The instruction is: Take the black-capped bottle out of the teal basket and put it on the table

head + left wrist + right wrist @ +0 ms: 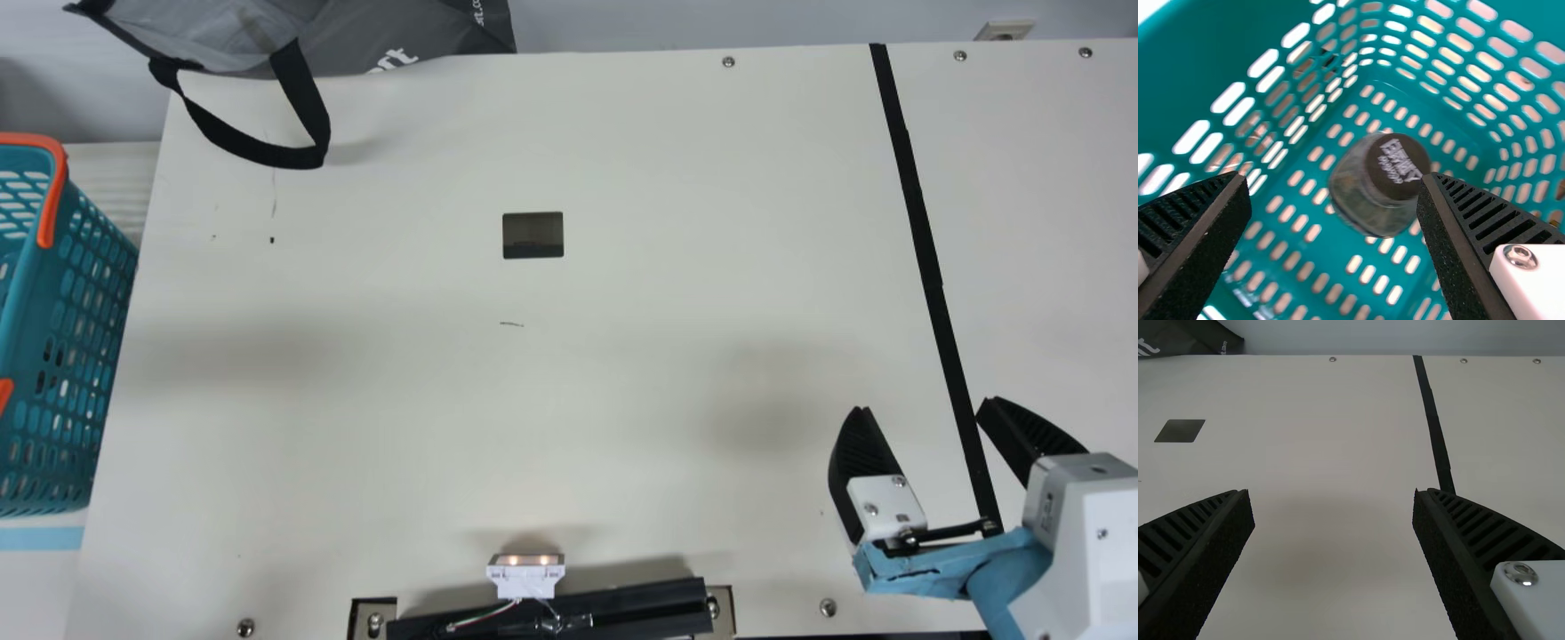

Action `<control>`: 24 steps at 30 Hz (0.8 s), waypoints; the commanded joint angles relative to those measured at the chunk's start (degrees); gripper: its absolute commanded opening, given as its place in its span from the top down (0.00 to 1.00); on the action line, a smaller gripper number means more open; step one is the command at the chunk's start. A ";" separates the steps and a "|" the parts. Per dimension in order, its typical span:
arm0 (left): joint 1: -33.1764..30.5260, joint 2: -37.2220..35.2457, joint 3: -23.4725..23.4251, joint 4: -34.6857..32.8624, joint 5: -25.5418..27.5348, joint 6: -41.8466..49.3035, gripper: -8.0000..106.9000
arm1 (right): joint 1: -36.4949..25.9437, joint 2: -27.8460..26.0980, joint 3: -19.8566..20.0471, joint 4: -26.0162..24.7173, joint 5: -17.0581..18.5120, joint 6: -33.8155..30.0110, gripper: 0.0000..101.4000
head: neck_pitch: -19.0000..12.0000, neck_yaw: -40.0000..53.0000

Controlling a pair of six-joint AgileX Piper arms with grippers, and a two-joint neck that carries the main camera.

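And here we are, left gripper (1335, 179) right inside the teal basket (25, 298), jaws spread wide, nothing in them! Between and beyond those fingers sits the bottle (1361, 193), its black cap (1390, 160) facing the wrist camera, and it seems to be standing on the slotted basket floor. That makes sense of the approach: come in from above, cap first, one finger to each side, inside the walls. The jaws look lined up well enough; I'd say they need to go lower before closing.

The trouble is the basket itself, at the left edge of the main frame, beside the table (622, 400). Its tall mesh walls could catch a finger or the bottle on the way up, and that orange handle (52, 196) lies along the rim, one more thing to snag. A straight lift over the wall looks the safer call, then across to the table.

Over at lower right, the right gripper (925, 405) hangs above the table, jaws open and holding nothing, well apart from the job. Upper left, a grey tote bag (240, 44) droops its black strap (307, 107) onto the table near the basket side, worth steering round. Bottom centre, there's a small white lit module (524, 580) by a black rail (622, 609).
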 commanded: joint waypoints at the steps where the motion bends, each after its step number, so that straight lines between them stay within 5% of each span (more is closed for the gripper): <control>1: -0.37 0.31 0.22 -2.10 0.18 2.30 0.00 | 0.00 0.00 0.00 0.00 0.00 0.00 0.10 | -0.21 0.47; 20: -2.47 3.74 0.00 -11.86 -0.66 13.14 0.00 | 0.00 0.00 0.00 0.00 0.05 0.00 0.10 | -0.21 0.47; 21: -2.49 3.86 -0.08 -12.03 -0.69 13.34 0.12 | 0.00 0.00 0.00 0.00 0.05 0.00 0.10 | -0.21 0.47; 23: -2.56 4.04 -0.21 -12.24 -0.75 13.59 0.16 | 0.00 0.00 0.00 0.00 0.05 0.00 0.10 | -0.21 0.47; 24: -2.60 4.15 -0.29 -12.35 -0.79 13.73 0.28 | 0.00 0.00 0.00 0.00 0.05 0.00 0.10 | -0.21 0.47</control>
